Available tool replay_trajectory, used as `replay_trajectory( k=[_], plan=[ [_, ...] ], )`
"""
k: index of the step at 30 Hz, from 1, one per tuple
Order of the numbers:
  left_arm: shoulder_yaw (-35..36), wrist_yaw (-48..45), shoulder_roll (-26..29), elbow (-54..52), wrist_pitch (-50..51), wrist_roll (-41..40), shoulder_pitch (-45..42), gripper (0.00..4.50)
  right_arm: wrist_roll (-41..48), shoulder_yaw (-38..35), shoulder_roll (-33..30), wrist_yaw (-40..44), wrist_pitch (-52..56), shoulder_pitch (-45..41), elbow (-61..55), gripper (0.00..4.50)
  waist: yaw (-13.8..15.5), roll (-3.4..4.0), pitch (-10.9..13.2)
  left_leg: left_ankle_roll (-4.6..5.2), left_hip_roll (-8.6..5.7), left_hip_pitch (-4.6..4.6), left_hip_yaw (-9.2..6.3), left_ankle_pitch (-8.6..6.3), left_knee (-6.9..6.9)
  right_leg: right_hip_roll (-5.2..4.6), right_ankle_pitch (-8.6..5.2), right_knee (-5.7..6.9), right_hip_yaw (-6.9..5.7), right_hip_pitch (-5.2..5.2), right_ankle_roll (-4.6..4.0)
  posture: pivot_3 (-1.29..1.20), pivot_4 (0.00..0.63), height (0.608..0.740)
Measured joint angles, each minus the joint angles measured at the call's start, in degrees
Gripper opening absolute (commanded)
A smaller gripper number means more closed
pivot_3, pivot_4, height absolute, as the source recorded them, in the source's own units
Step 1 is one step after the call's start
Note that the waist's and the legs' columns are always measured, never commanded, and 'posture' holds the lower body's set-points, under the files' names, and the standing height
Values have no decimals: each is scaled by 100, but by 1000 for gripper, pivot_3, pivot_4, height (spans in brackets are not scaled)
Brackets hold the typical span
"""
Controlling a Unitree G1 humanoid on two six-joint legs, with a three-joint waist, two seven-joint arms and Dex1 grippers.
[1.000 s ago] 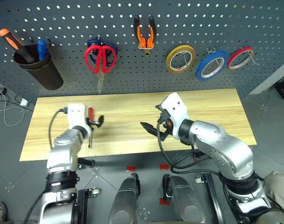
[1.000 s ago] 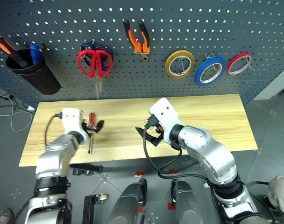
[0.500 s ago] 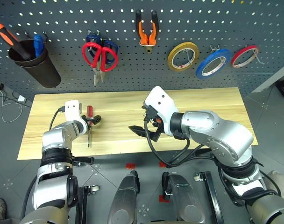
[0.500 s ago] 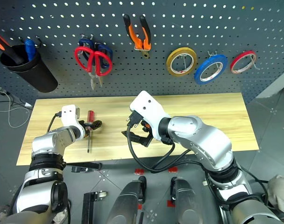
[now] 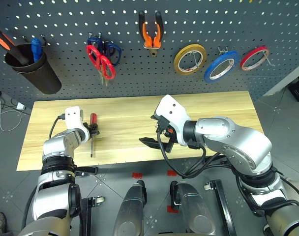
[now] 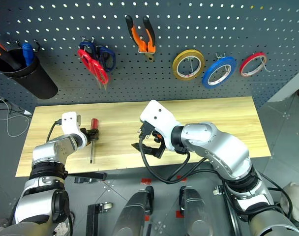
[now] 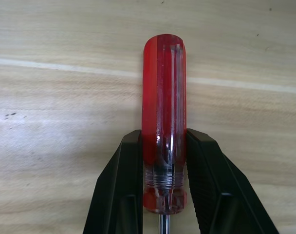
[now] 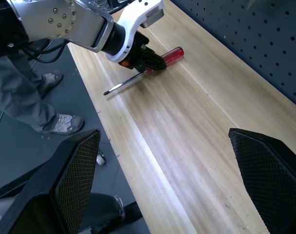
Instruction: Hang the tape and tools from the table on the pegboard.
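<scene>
- The left gripper (image 7: 162, 195) is clamping its 2 black fingers (image 7: 122, 195) on the lower end of the screwdriver (image 5: 92, 129), near where the red handle is meeting the metal shaft.
- The screwdriver is lying flat on the desk (image 5: 213, 110), toward the desk's left end, with its handle pointing at the pegboard (image 5: 66, 14) and its shaft pointing at the desk's front edge.
- The right gripper (image 5: 157, 139) is hovering over the middle of the desk with its fingers (image 8: 265, 180) spread wide and holding nothing.
- The scissors (image 5: 101, 60) are hanging on the pegboard above the desk's left half, tilted, just in front of a blue-handled pair (image 5: 111, 49).
- The pliers (image 5: 151, 30) are hanging on the pegboard above the desk's middle, handles up.
- The blue tape (image 5: 221, 66) is hanging on a hook above the desk's right half, between a yellow ring (image 5: 190, 58) and a red ring (image 5: 254, 57).
- A black cup (image 5: 34, 69) is sitting on the pegboard beyond the desk's left end, holding 2 other screwdrivers.
- A person's shoes and trouser legs (image 8: 21, 97) are standing on the floor beside the desk's front left corner.
</scene>
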Motion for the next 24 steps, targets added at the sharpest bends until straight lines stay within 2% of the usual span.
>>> replay_trajectory(
  k=[4,7,10,15,17,20,24],
  plan=[
    [-71,122,15,-1027,-573,191,970,901,-172,28,-315,132,-681,220,-7,4500,12,-14,-21,-7,1,-1,1,0,-6,0,0,-10,0,-2,-1,-56,276,740],
    [7,313,-46,-2108,-816,239,1880,901,-338,98,-540,250,-1198,541,-12,4500,51,-25,-61,-10,1,-2,2,-2,-10,-2,1,-24,-1,1,-1,-45,245,740],
    [19,665,-115,-3209,-1507,576,2837,901,-436,7,-624,364,-1660,808,-73,4500,80,-41,-126,-11,0,-5,1,-2,-10,-3,1,-32,-3,4,-1,-35,229,740],
    [59,1472,-193,-4411,-2823,1430,3540,901,-382,-296,-604,498,-1994,959,-206,4500,217,-45,-276,-9,1,-3,-2,-4,-8,-3,3,-29,-7,7,1,-7,208,740],
    [107,1699,-274,-4969,-2993,1618,3494,901,-275,-470,-511,498,-2047,981,-210,4500,284,-51,-324,-5,1,-4,-5,-6,-5,-2,5,-29,-11,9,5,5,205,740],
    [255,1863,-246,-5689,-2950,1597,2674,901,-146,-574,-245,486,-2087,924,-208,4500,376,-69,-364,10,1,-4,-14,-13,9,1,10,-13,-18,12,4,8,202,740],
    [383,1839,92,-5439,-2902,1409,1313,901,-107,-659,97,315,-2058,694,28,4500,356,-73,-446,5,-1,7,-6,-7,11,5,11,2,-12,15,8,-6,203,740]
  ],
)
